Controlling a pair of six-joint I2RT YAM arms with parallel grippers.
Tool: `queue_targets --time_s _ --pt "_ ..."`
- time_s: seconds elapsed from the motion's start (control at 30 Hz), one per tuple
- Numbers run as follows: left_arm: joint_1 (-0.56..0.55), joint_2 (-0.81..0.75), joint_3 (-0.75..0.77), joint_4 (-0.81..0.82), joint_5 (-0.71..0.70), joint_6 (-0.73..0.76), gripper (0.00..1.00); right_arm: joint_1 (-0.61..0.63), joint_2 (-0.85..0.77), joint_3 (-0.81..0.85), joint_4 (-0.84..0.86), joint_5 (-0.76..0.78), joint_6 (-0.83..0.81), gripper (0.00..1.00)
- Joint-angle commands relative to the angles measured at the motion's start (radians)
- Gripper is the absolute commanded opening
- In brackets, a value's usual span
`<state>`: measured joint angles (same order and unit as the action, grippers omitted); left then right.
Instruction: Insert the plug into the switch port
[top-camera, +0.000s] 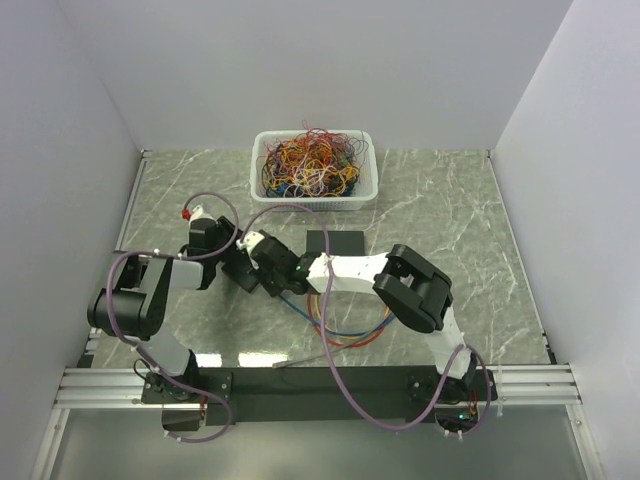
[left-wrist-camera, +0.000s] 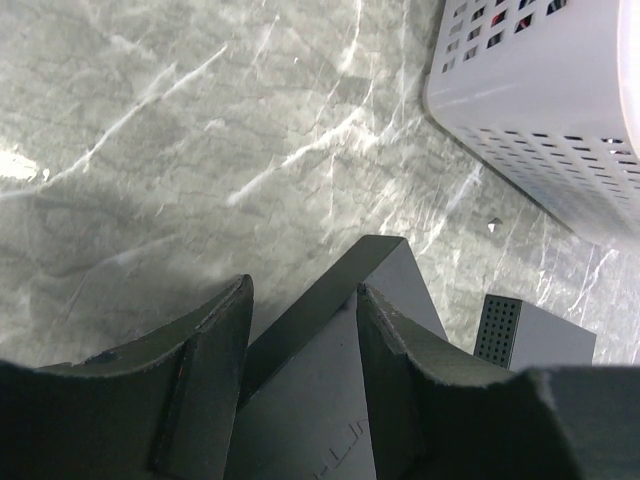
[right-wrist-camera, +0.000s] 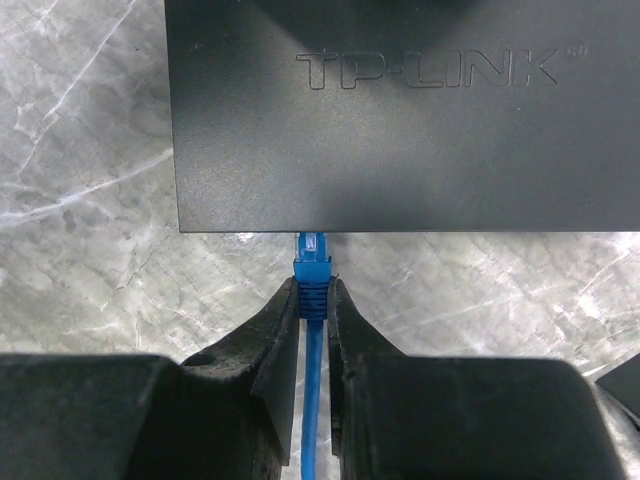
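The switch (right-wrist-camera: 400, 120) is a flat black box marked TP-LINK. In the left wrist view its corner (left-wrist-camera: 330, 390) sits between the fingers of my left gripper (left-wrist-camera: 300, 300), which is shut on it. My right gripper (right-wrist-camera: 313, 295) is shut on the ribbed boot of the blue plug (right-wrist-camera: 312, 270). The plug's clear tip meets the near edge of the switch and passes out of sight beneath it. The port itself is hidden. In the top view both grippers meet left of centre, the left gripper (top-camera: 238, 268) and the right gripper (top-camera: 268, 265), and the switch is hard to make out between them.
A white basket (top-camera: 258, 160) full of tangled coloured wires stands at the back. A second dark box (top-camera: 335, 243), with a perforated side (left-wrist-camera: 500, 330), lies just right of the grippers. Blue and orange cables (top-camera: 335, 335) loop on the marble table under the right arm.
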<state>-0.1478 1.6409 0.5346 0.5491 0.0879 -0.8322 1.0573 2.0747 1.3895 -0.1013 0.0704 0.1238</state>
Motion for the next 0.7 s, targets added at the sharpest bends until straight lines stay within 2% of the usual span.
queue_targets --time_s 0.0,0.23,0.47,0.67 --pt "-0.084 0.076 -0.081 -0.223 0.154 -0.062 0.52 -0.036 0.001 0.147 0.41 0.022 -0.016 0.0" --pt "-0.091 0.1 -0.084 -0.212 0.165 -0.064 0.52 -0.045 0.061 0.21 0.434 -0.035 0.003 0.0" --pt "-0.091 0.071 -0.053 -0.274 0.132 -0.053 0.55 -0.045 0.045 0.169 0.428 -0.067 0.02 0.0" --pt "-0.085 0.042 -0.005 -0.359 0.121 -0.019 0.69 -0.043 0.047 0.16 0.374 -0.067 0.027 0.0"
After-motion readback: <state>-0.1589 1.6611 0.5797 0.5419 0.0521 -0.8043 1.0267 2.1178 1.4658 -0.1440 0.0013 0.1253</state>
